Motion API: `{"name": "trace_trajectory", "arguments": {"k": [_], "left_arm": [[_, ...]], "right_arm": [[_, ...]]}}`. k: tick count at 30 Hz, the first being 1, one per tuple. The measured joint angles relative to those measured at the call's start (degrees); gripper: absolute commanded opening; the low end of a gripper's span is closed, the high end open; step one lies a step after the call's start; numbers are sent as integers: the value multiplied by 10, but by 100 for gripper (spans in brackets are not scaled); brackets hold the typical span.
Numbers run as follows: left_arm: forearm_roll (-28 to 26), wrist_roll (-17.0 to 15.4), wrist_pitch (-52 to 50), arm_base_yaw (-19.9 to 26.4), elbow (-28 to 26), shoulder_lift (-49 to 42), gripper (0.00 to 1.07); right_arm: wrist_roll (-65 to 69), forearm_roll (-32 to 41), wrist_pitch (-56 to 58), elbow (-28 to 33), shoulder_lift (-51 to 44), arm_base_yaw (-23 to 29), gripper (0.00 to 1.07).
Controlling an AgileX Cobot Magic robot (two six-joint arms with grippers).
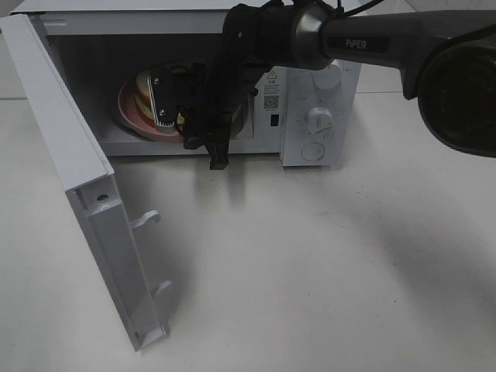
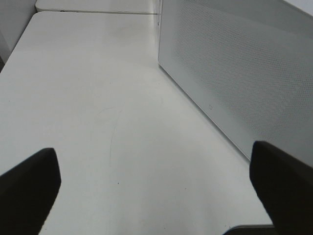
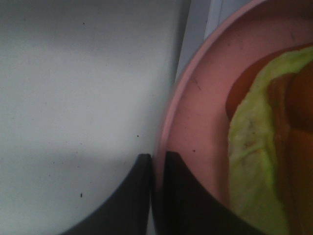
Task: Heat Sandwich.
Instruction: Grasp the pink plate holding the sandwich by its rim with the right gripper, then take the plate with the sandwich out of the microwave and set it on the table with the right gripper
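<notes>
The sandwich point(image 1: 144, 87) lies on a round pink plate point(image 1: 125, 108) inside the open microwave point(image 1: 318, 46). My right arm reaches into the cavity from the right. In the right wrist view my right gripper point(image 3: 157, 159) is shut on the pink plate's rim point(image 3: 168, 112), one dark finger on either side of it. Pale green and reddish filling of the sandwich point(image 3: 254, 161) shows close beside it. My left gripper point(image 2: 156, 183) is open over bare table, and its fingers point(image 2: 29, 188) hold nothing.
The microwave door point(image 1: 70, 170) stands swung open at the left, its latch hooks sticking out to the right. Control knobs point(image 1: 318, 120) are on the microwave's right panel. A white perforated panel point(image 2: 244, 68) stands close beside my left gripper. White table point(image 1: 310, 263) spreads in front.
</notes>
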Motion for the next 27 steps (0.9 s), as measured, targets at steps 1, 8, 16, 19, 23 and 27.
{"name": "trace_trajectory", "arguments": {"k": [1,8,16,19,23,27], "left_arm": [[0,0,0,0,0,0,98],[0,0,0,0,0,0,98],[0,0,0,0,0,0,98],[0,0,0,0,0,0,98],[0,0,0,0,0,0,98],[0,0,0,0,0,0,98]], "right_arm": [[-1,-1,0,0,0,0,0],[-2,-6,0,-2,0,-1,0],[-2,-24,9,-3,-1,-1,0],[-3,-30,18,-5,-3,-1,0],[-11,-31,49,-5,-13,-1,0],[-15,-30,64,-3,-20,-1,0]]}}
